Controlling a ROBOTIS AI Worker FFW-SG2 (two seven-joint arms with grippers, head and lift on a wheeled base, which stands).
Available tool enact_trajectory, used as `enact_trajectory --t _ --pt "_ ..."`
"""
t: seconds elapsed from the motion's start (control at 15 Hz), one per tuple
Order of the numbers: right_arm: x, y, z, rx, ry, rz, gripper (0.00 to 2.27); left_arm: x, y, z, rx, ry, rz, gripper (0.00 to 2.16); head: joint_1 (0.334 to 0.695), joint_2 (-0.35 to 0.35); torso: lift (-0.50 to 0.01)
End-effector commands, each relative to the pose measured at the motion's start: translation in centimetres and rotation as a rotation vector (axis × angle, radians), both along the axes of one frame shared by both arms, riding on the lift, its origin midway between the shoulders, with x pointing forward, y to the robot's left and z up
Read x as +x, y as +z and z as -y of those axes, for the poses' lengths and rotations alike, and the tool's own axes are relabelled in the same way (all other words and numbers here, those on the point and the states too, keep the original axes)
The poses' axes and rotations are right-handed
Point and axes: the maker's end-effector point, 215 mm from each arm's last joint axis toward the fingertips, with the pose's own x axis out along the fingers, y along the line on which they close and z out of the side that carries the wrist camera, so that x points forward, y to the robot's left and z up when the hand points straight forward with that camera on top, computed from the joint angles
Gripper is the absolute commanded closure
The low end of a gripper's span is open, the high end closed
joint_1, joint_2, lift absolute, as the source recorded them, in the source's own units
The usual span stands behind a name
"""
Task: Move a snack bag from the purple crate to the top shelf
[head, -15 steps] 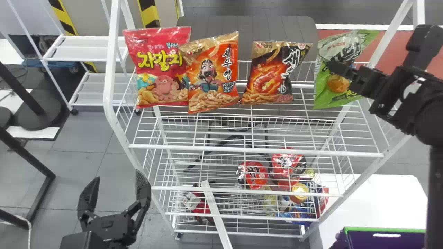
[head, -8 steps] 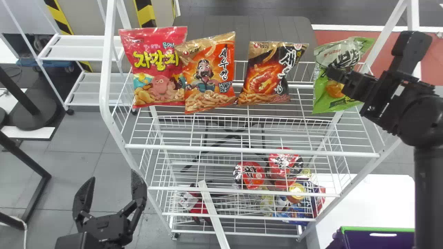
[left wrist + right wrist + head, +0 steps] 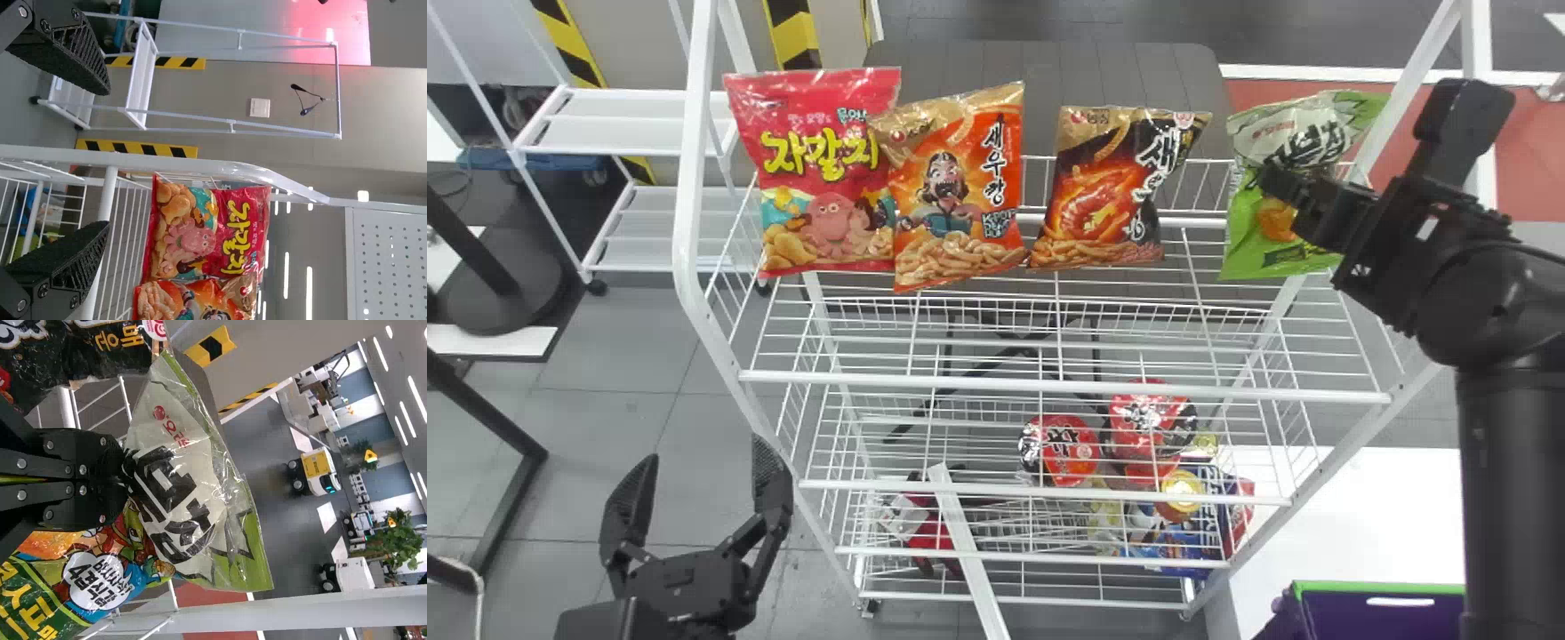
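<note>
Snack bag point(image 3: 1249, 236), green and pale on its printed front, is clamped between the two fingers of my right gripper point(image 3: 1276, 185). I have it at the right end of the top shelf point(image 3: 1049, 385), near the back rail; I cannot tell if it rests on the wires. The dark snack bag point(image 3: 1107, 191) stands to its left, then the orange one point(image 3: 960, 200) and the red one point(image 3: 818, 169). My left gripper point(image 3: 704, 447) waits left of the rack, its fingers well apart.
</note>
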Motion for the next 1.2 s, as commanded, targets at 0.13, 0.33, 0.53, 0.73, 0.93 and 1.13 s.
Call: enact_trajectory --t 0.13,0.33,0.53,0.73,0.93,1.13 --pt "0.6 -1.0 -0.5 -0.010 0.005 -0.020 2.08 0.0 0.1 -0.2 -0.001 0.003 0.009 0.12 0.695 -0.001 0.000" --pt "0.5 -1.3 -0.5 -0.008 0.003 -0.026 1.57 0.0 0.2 -0.1 -0.003 0.004 0.013 0.12 0.695 0.003 0.000" --pt "0.4 -1.4 -0.2 -0.001 -0.001 -0.029 1.48 0.0 0.4 -0.2 -0.003 0.003 0.018 0.12 0.695 0.003 0.000" --pt "-0.3 -2.6 -0.2 0.005 0.002 -0.053 1.42 0.0 0.4 -0.2 -0.003 0.003 0.018 0.12 0.695 0.001 0.000" --pt "-1.1 -3.4 -0.9 0.039 0.013 -0.083 0.00 0.0 0.4 -0.1 -0.002 0.002 0.018 0.12 0.695 0.002 0.000" --pt "-1.2 -2.7 -0.6 0.032 0.007 -0.059 0.04 0.1 0.4 -0.1 -0.001 0.000 0.020 0.12 0.695 0.007 0.000"
